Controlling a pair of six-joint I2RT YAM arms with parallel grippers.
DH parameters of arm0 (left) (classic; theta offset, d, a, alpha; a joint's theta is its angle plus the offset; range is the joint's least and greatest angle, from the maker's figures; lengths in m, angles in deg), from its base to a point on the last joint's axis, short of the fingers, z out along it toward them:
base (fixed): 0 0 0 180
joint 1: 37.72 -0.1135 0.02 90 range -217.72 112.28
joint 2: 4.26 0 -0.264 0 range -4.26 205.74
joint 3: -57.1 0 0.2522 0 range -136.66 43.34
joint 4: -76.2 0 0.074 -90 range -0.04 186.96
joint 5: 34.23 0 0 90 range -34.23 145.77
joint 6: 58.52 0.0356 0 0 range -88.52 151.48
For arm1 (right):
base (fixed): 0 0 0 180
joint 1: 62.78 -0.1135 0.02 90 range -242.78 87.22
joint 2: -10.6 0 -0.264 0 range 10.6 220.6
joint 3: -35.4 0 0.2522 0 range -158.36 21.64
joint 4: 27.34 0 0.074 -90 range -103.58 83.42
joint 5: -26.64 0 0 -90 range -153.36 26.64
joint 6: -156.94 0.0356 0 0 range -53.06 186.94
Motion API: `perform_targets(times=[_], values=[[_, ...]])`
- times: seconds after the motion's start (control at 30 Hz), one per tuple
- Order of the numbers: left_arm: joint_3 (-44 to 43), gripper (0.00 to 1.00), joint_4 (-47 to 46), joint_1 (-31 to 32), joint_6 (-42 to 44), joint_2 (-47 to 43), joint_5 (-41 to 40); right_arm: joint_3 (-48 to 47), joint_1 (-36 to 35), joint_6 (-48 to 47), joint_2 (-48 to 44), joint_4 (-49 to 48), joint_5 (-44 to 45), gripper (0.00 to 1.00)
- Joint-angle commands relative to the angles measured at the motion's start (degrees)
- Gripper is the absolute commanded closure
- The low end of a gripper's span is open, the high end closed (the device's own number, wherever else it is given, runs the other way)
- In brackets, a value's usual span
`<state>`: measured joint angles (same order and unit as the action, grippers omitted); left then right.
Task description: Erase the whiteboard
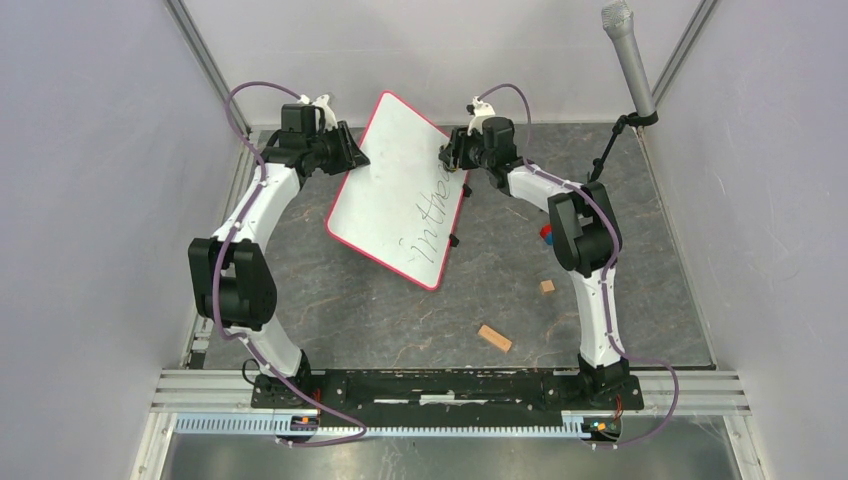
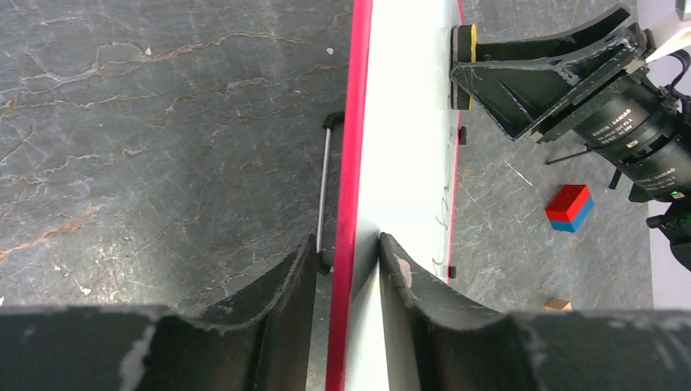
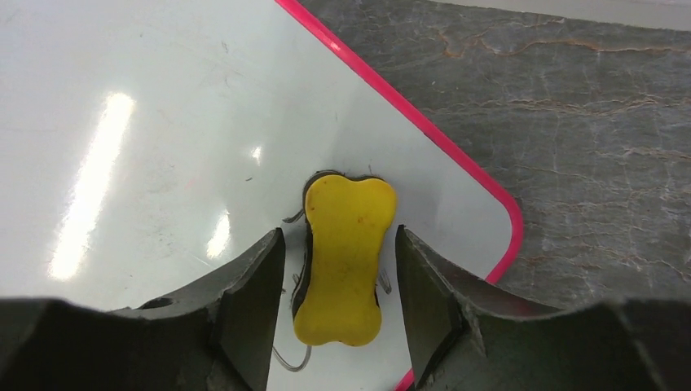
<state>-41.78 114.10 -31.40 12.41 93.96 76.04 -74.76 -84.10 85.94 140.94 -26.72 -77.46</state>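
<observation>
The whiteboard (image 1: 395,190) is white with a red rim and is tilted up off the table, with black handwriting (image 1: 430,235) along its right side. My left gripper (image 1: 355,160) is closing on its left edge; in the left wrist view the fingers (image 2: 349,248) straddle the red rim and the white face (image 2: 407,163). A yellow bone-shaped eraser (image 3: 346,261) sits on the board (image 3: 163,122) near its rounded corner. My right gripper (image 3: 341,244) is open and straddles the eraser, with a gap on each side. The eraser also shows in the left wrist view (image 2: 464,65).
A red and blue block (image 1: 546,235) lies right of the board, also in the left wrist view (image 2: 570,208). Two wooden blocks (image 1: 494,338) (image 1: 547,286) lie nearer the front. A microphone (image 1: 628,55) stands at the back right. Walls close in both sides.
</observation>
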Motion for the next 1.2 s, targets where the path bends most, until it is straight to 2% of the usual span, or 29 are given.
perform_targets(times=[0.0,0.13,0.27,0.63,0.7,0.93,1.17], values=[[0.42,0.63,-1.70,0.48,1.96,-1.01,1.04,-1.69,0.05,-0.62,0.48,-0.75,-0.19,0.45],[0.50,0.68,-1.58,0.57,2.07,-1.14,0.36,-1.30,0.01,-0.44,0.32,-0.70,-0.06,0.57],[0.54,0.80,-1.54,0.94,1.76,-0.99,0.29,1.51,-0.01,0.43,-0.91,-1.83,0.81,0.67],[0.33,0.97,-0.51,2.64,2.89,-0.80,-1.83,2.02,-6.88,-4.42,-4.98,-3.79,1.93,0.70],[0.34,0.98,-0.41,2.64,3.12,-0.98,-2.22,1.83,-7.58,-4.31,-4.93,-4.37,2.40,0.70],[0.35,0.98,-0.35,2.64,3.78,-1.24,-2.17,-1.79,-5.80,-0.69,-0.48,-0.58,7.80,0.71],[0.09,0.98,-0.32,2.64,3.25,-1.48,-1.06,2.59,-0.58,8.89,2.04,4.11,9.79,0.72]])
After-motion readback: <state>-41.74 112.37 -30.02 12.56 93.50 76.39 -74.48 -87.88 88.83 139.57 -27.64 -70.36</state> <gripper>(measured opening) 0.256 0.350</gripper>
